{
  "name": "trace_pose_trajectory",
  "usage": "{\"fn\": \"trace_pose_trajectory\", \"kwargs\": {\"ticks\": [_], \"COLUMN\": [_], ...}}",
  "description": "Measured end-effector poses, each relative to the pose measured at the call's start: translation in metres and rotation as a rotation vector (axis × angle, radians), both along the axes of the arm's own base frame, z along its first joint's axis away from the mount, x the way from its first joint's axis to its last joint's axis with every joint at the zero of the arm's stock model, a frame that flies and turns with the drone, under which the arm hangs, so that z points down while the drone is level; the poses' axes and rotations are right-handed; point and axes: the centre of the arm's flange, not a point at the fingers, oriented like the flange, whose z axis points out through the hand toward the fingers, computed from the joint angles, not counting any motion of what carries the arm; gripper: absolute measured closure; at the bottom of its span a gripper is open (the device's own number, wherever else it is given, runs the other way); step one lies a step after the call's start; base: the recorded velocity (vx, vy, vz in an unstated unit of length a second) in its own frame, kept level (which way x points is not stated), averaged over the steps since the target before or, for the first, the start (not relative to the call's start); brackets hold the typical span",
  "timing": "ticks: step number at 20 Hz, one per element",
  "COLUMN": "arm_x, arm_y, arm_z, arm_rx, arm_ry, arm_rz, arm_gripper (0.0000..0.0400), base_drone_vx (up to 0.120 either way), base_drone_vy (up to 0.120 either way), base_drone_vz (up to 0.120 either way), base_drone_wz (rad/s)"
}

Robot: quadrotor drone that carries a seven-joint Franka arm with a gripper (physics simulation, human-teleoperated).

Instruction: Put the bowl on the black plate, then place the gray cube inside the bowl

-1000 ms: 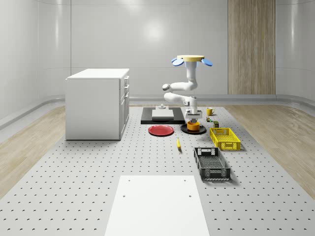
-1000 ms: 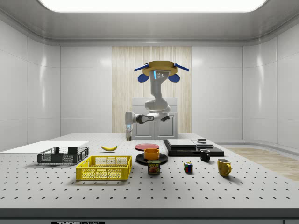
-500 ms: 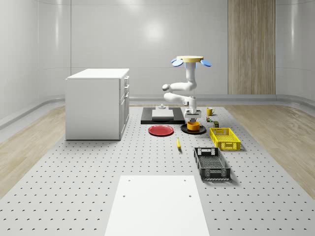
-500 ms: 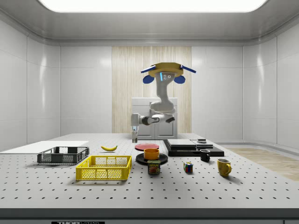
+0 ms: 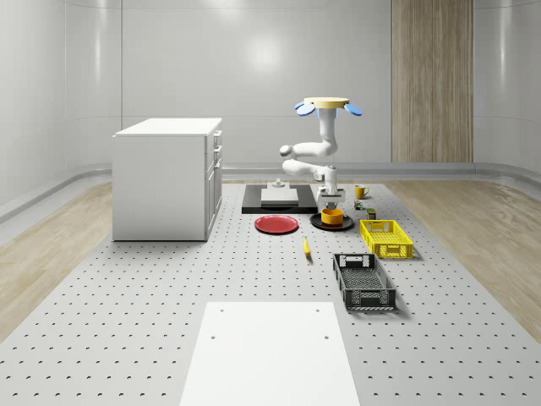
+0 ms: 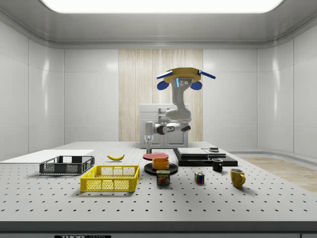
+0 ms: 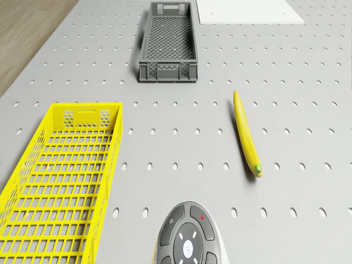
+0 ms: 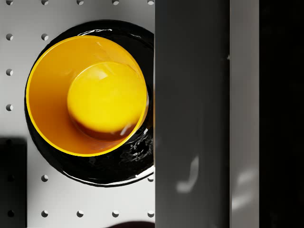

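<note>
While the drone [image 5: 330, 103] hovers over the far end of the table [image 5: 152, 321], the orange bowl [image 5: 332, 216] sits upright on the black plate [image 5: 316, 222], mouth up, with no long axis. The gripper [image 5: 331, 203] hangs just above the bowl's 3 o'clock rim, holding nothing; its finger spread I cannot tell.

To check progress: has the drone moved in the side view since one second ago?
Yes. The drone has shifted toward the side view's right, judged against the cabinet behind it; its gripper now hangs nearer the orange bowl.
</note>
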Motion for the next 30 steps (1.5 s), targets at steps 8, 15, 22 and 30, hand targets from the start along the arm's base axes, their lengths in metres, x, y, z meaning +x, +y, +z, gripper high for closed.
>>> {"fn": "trace_pose_trajectory", "kwargs": {"ticks": [8,15,22,30], "arm_x": [0.000,0.000,0.000,0.000], "arm_y": [0.000,0.000,0.000,0.001], "arm_z": [0.000,0.000,0.016,0.048], "arm_rx": [0.000,0.000,0.000,0.000], "arm_ry": [0.000,0.000,0.000,0.000], "arm_rz": [0.000,0.000,0.000,0.000], "arm_gripper": [0.0150,0.0150,0.0150,0.0150], "base_drone_vx": [-0.120,-0.120,0.000,0.000], "base_drone_vy": [0.035,0.051,0.000,0.000], "base_drone_vz": [-0.050,-0.034,0.000,0.000], "base_drone_wz": [0.000,0.000,0.000,0.000]}}
